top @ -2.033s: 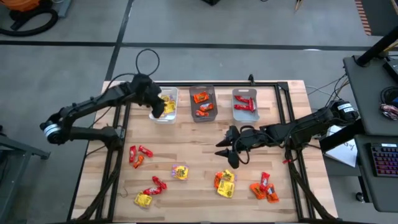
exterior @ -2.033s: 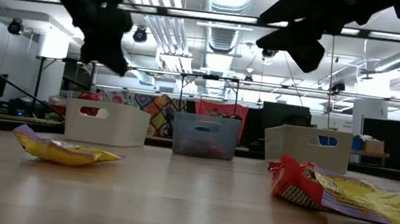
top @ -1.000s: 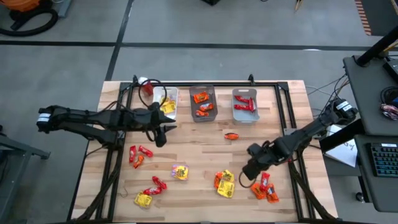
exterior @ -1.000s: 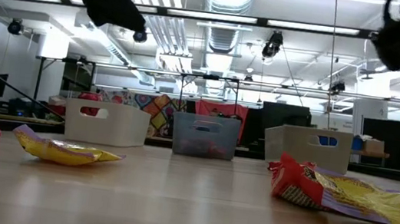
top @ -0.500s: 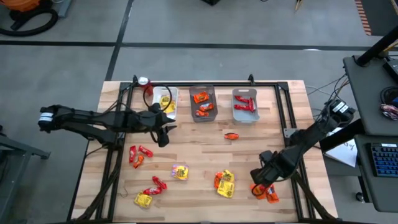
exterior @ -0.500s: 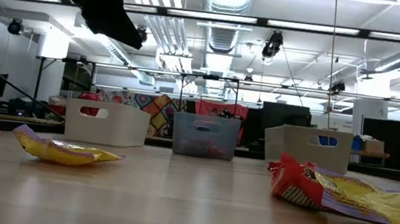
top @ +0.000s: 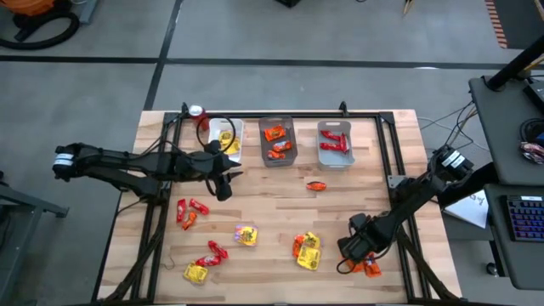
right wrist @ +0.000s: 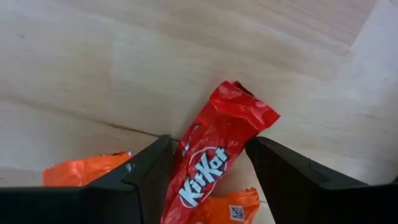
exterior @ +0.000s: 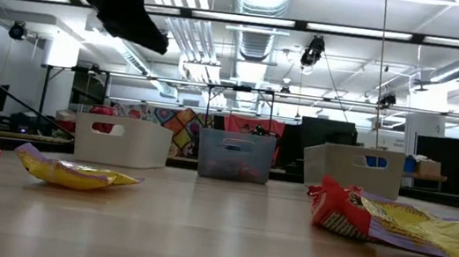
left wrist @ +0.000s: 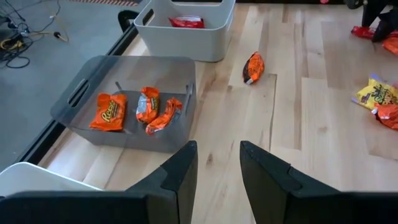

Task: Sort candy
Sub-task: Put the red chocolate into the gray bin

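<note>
Small shiny candy packets lie loose on the wooden table: a red KitKat packet (right wrist: 214, 155) among orange ones (top: 367, 265), a yellow-and-orange pile (top: 307, 249), a lone orange one (top: 316, 185), others (top: 189, 211) at the left. My right gripper (top: 348, 249) is low over the red-and-orange cluster, open, its fingers (right wrist: 146, 171) standing on either side of the KitKat. My left gripper (top: 223, 183) hovers open and empty (left wrist: 217, 165) in front of the bins. The three bins hold yellow (top: 225, 140), orange (top: 277, 141) and red (top: 335, 143) packets.
A small red can (top: 196, 113) stands at the table's far left corner. Black frame rails (top: 387, 144) run along the far edge and both sides. Bare wood lies between the bins and the loose packets. A yellow packet (exterior: 73, 172) and a red-yellow one (exterior: 386, 222) lie near the low camera.
My right gripper has moved toward the table's near edge and down onto the red-and-orange cluster of packets near the right rail. The packets have stayed where they were.
</note>
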Controlling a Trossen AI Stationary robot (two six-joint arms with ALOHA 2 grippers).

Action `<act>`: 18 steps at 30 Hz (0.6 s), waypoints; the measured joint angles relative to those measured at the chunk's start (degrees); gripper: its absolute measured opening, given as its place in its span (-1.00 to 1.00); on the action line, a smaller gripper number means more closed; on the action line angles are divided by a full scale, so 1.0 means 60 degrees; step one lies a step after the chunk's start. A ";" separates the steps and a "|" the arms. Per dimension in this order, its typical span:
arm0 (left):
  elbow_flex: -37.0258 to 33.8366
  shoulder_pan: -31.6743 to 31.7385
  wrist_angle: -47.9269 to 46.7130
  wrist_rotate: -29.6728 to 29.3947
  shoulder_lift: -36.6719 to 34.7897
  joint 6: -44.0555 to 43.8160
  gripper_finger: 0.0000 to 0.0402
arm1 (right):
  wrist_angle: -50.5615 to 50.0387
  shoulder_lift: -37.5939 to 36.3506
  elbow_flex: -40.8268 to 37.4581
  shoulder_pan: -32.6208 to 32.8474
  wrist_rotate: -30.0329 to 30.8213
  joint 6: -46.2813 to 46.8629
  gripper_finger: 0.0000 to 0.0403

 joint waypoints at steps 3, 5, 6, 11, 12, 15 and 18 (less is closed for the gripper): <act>0.0000 0.0000 0.0064 0.0000 0.0009 0.0083 -0.48 | 0.0027 0.0125 0.0000 0.0004 0.0234 -0.0098 -0.03; -0.0002 0.0000 0.0166 0.0000 0.0015 0.0094 -0.48 | 0.0040 0.0134 -0.0004 -0.0007 0.0340 -0.0175 -0.11; 0.0000 0.0000 0.0178 0.0000 0.0015 0.0096 -0.48 | 0.0030 0.0118 -0.0007 -0.0015 0.0387 -0.0188 -0.15; 0.0000 0.0000 0.0260 0.0000 0.0015 0.0096 -0.48 | 0.0027 -0.0035 -0.0017 -0.0021 0.1292 -0.0255 -0.39; -0.0001 0.0000 0.0264 0.0000 0.0015 0.0096 -0.48 | 0.0025 -0.0078 -0.0025 -0.0059 0.1626 -0.0280 -0.43; -0.0001 0.0000 0.0318 0.0000 0.0015 0.0067 -0.48 | -0.0035 -0.0231 -0.0059 -0.0133 0.2700 -0.0525 -0.52; 0.0000 0.0000 0.0379 0.0000 0.0015 0.0063 -0.48 | -0.0154 -0.0467 -0.0069 -0.0252 0.2942 -0.0881 -0.58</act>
